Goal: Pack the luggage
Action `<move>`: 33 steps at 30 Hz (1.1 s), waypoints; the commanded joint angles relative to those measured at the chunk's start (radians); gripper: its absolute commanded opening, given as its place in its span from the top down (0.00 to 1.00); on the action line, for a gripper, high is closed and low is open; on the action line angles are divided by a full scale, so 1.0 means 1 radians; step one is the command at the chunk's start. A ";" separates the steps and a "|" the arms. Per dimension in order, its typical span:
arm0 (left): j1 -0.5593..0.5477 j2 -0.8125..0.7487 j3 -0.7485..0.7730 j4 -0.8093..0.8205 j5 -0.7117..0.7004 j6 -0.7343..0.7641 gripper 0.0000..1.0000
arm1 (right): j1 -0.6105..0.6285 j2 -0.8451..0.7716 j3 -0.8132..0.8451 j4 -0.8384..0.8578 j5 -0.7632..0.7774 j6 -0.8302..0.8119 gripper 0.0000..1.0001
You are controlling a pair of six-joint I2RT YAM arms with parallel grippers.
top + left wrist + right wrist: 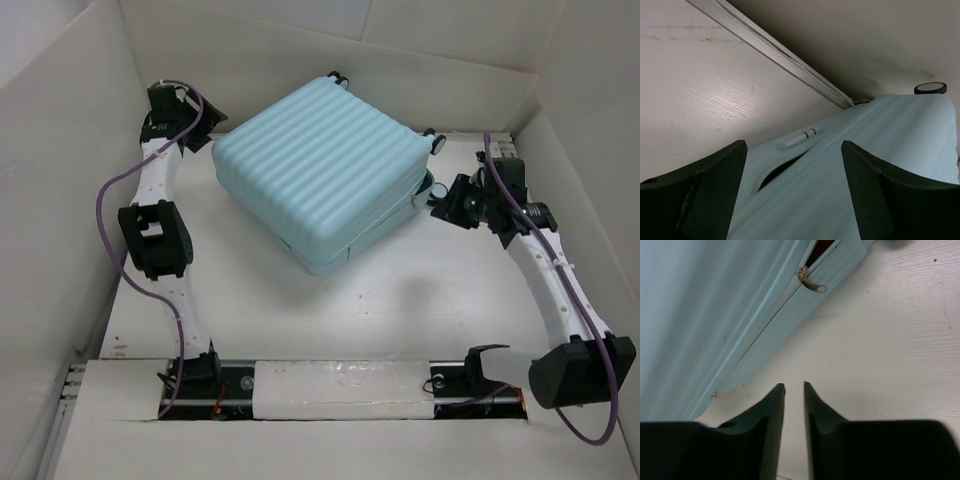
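We see the luggage (320, 160) upper centre of the top view, lid down. Left gripper (794, 150) is wide open beside the shell, empty. Right gripper (794, 386) is nearly closed, empty. We'd pinch the upper zipper pull (810, 282) squarely and drag along the seam.

The luggage (320, 165) is showing ribbed, smooth plastic with a soft sheen. Beyond the right pincer's (794, 386) matt black tips (772, 410), a metal zip pull (812, 284) is glinting, and the table (890, 340) is showing a white, finely grained top.
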 commanded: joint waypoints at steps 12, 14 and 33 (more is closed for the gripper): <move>-0.146 0.218 0.021 0.458 0.524 -0.079 0.28 | -0.186 0.349 0.024 0.306 0.034 0.185 0.32; -0.189 0.186 -0.055 0.436 0.555 -0.023 0.28 | -0.186 0.464 0.102 0.351 -0.023 0.208 0.31; -0.159 -0.775 -0.815 0.260 0.258 0.060 0.20 | -0.083 0.837 0.724 0.047 -0.302 -0.019 0.32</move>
